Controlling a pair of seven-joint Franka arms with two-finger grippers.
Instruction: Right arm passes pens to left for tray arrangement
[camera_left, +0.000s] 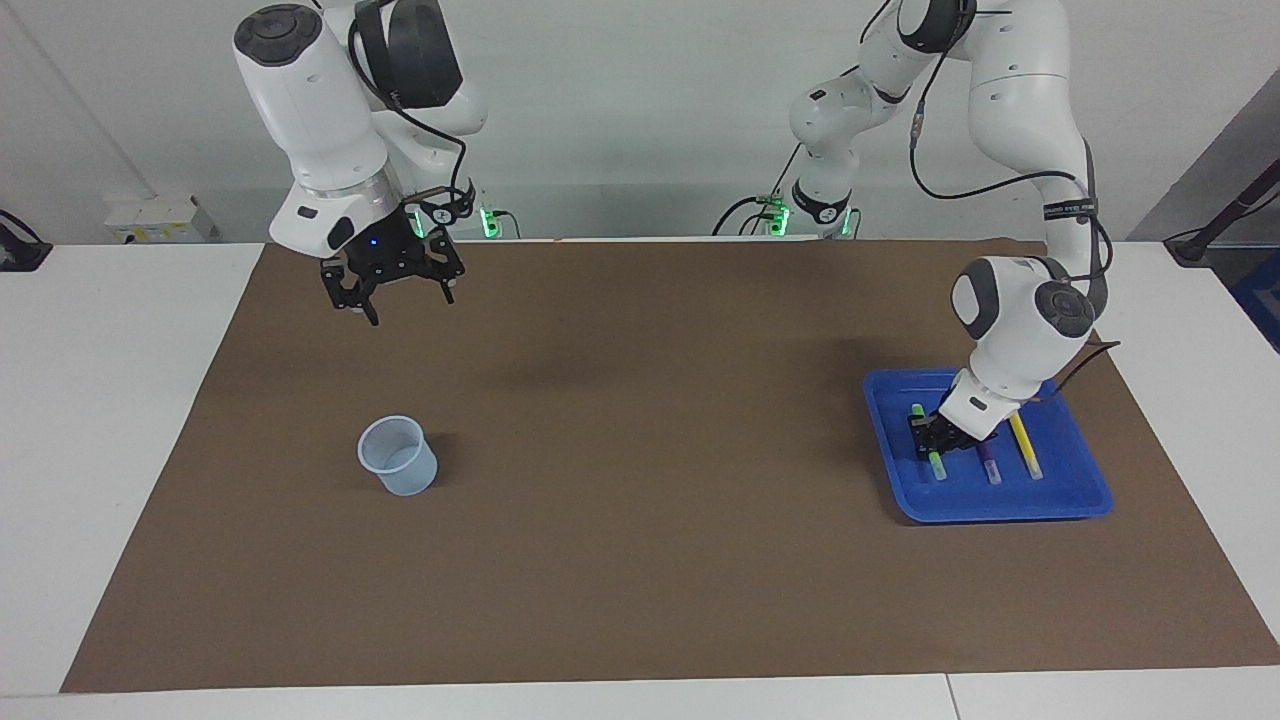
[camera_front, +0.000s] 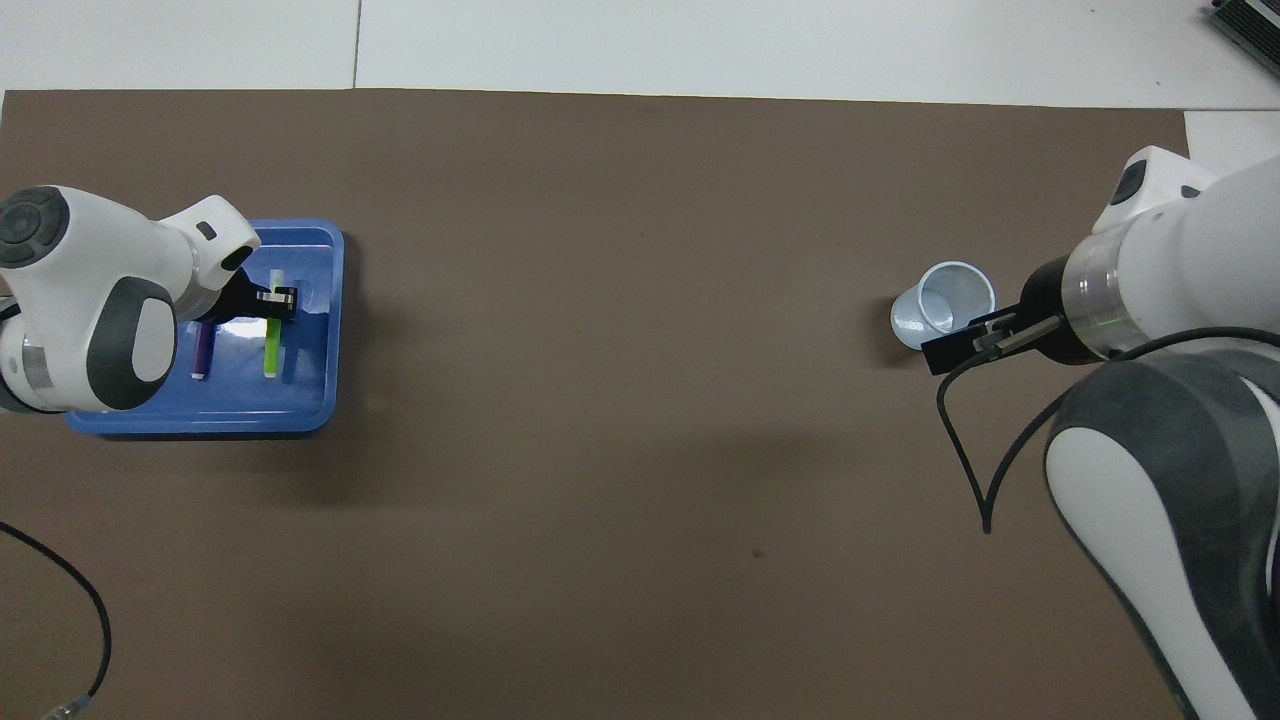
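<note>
Right gripper (camera_left: 398, 295) hangs open and empty over bare brown mat (camera_left: 650, 450) at the right arm's end of the table (camera_left: 120, 400); that arm is waiting. Farther out on that end, the small translucent pale-blue plastic cup (camera_left: 398, 457) stands upright with no pens in it that I can see. At the left arm's end, about level with the cup, sits the shallow bright blue plastic tray (camera_left: 1000, 505) with all three pens in it, lying side by side and well apart, each running near-to-far. Left gripper (camera_left: 934, 438) is down inside the tray, closed on the short slim bright green pen (camera_left: 938, 464) around mid-barrel. The green pen sits on the side of the tray toward the table's middle. I can't tell whether it is lifted or touching the floor of the tray. The short slim purple pen (camera_left: 990, 467) lies next to it. The short slim yellow pen (camera_left: 1025, 445) lies toward the left arm's edge of the tray. Both are free. My read on handling: light, stiff, smooth round barrels, so they roll and can twist in a pinch. Grip mid-barrel, square across, off the pale cap end. Looks like the last placement; next I'd release low, then lift straight up so the neighbours don't get knocked.
</note>
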